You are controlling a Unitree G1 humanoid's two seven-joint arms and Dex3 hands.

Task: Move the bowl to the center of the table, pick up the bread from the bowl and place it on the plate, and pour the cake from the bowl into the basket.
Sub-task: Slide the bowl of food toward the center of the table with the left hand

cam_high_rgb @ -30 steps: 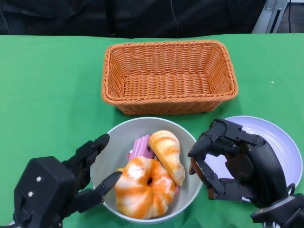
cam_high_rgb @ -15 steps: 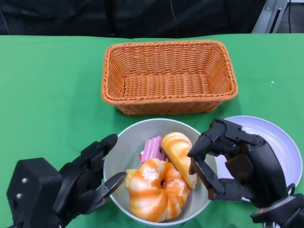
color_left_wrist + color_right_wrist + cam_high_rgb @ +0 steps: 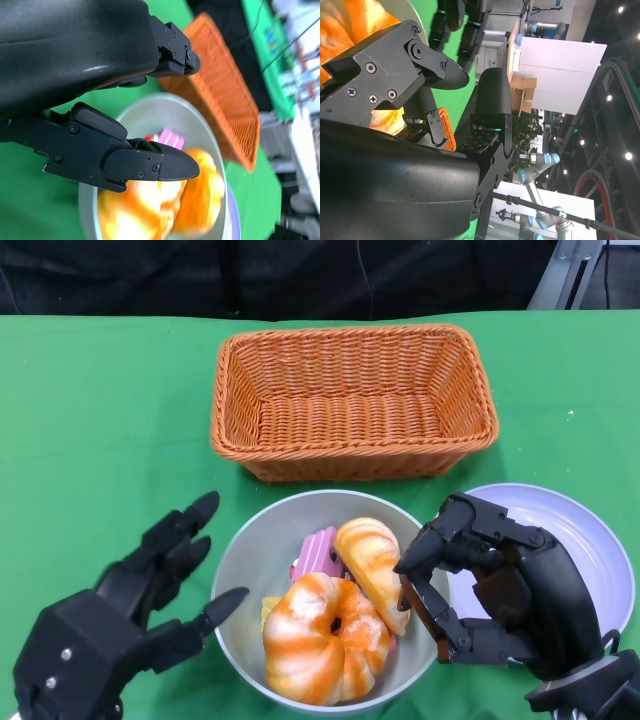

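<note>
Green cloth covers the table (image 3: 90,420); at its near edge the grey bowl (image 3: 262,545) sits about mid-width, with the left hand (image 3: 120,625) spread and empty just beside its rim, and the right hand (image 3: 490,590) half-curled around nothing at the opposite rim, over the near part of the white plate (image 3: 590,540). Judged status: bowl roughly centred; ring-shaped bread (image 3: 322,638), croissant (image 3: 370,558) and pink cake (image 3: 318,554) lie in it. The plate, and the basket (image 3: 352,400) toward the far edge, hold nothing; no legible writing.

Robotics lab, other robot arms (image 3: 540,162), ceiling spotlights (image 3: 628,156), green-covered table (image 3: 100,420)
</note>
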